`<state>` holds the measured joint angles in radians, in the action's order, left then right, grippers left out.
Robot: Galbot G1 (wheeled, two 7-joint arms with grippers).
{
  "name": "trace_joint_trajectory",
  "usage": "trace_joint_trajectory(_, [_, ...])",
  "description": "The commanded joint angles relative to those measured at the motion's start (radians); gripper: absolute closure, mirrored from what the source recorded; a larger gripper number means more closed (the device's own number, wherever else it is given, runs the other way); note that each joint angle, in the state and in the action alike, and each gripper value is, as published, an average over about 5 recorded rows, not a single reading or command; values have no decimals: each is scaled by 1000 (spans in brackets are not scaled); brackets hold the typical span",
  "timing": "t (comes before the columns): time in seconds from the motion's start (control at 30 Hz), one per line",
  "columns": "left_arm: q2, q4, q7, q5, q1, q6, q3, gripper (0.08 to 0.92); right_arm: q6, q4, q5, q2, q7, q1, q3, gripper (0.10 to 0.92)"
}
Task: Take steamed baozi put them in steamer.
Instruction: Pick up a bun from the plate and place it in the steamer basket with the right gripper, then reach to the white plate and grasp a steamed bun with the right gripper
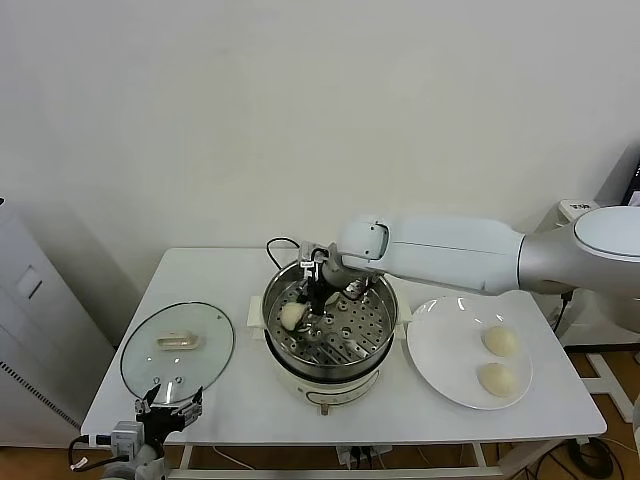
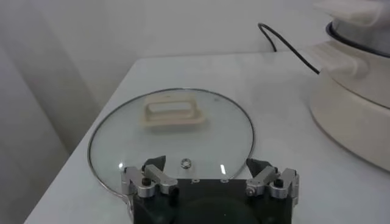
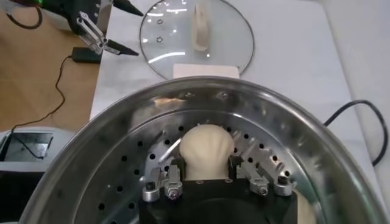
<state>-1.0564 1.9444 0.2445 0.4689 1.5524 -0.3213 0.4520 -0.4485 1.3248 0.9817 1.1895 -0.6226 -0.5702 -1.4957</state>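
We are releasing a pale cream-white round bun (image 3: 207,146) onto the perforated tray of the shiny stainless-steel steamer (image 1: 372,330), the right gripper (image 3: 207,173) fingers flanking it and part-spread, so next we lift clear toward the two buns (image 1: 499,360) on the flat white plate (image 1: 440,350), while the left gripper (image 2: 207,173) idles spread by the round glass lid (image 2: 170,137).

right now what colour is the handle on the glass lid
Cream, a pale off-white handle on the clear glass lid. It shows best in the left wrist view.
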Motion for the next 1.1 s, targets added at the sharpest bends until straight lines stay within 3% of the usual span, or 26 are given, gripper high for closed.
trace_joint_trajectory(0.03, [3, 2, 0, 1, 4, 1, 3, 177, -8, -6, -2, -8, -19, -13, 13, 370])
trace_joint_trajectory(0.2, [11, 4, 0, 9, 10, 5, 11, 177, 8, 11, -20, -118, -178, -166, -18, 238])
trace_joint_trajectory(0.3, [21, 7, 0, 16, 10, 6, 11, 177, 45, 48, -66, -231, -298, -284, -75, 208])
trace_joint_trajectory(0.57, [42, 23, 1, 28, 5, 2, 10, 177, 193, 123, -315, -514, -472, -434, -227, 203])
trace_joint_trajectory(0.73, [41, 22, 1, 29, 7, 3, 8, 177, 278, 134, -465, -660, -508, -415, -273, 203])
trace_joint_trajectory(1.1, [40, 18, 0, 29, 9, 4, 7, 177, 371, 71, -637, -755, -516, -77, -70, 203])
